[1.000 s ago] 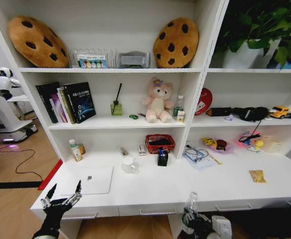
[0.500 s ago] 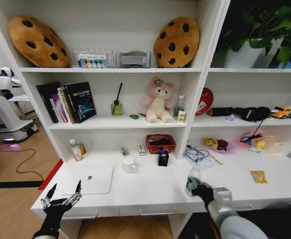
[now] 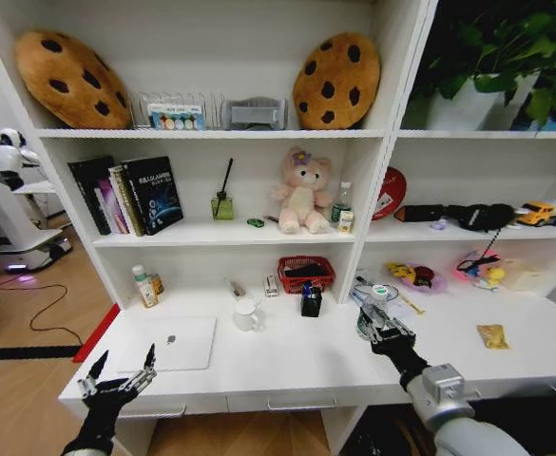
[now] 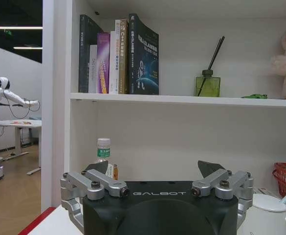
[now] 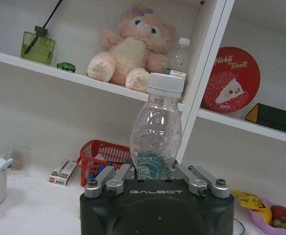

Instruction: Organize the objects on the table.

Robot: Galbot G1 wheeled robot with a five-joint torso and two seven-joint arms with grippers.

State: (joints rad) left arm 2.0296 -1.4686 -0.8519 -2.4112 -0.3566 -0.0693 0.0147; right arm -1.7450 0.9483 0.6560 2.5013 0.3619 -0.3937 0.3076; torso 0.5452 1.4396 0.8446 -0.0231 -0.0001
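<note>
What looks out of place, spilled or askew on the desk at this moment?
Nothing is spilled or damaged. The oddest thing is the clear plastic bottle: it looks empty and is clamped upright in the right hand above the white desk. The silver laptop lies closed and flat. The left hand hovers open at the desk's front-left edge.

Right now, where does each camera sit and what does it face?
Head: high up, looking down at the desk and shelves; both claws show, left, right.
Left wrist: behind the open left claw, facing books.
Right wrist: behind the right claw gripping a bottle.
All share the red basket.
</note>
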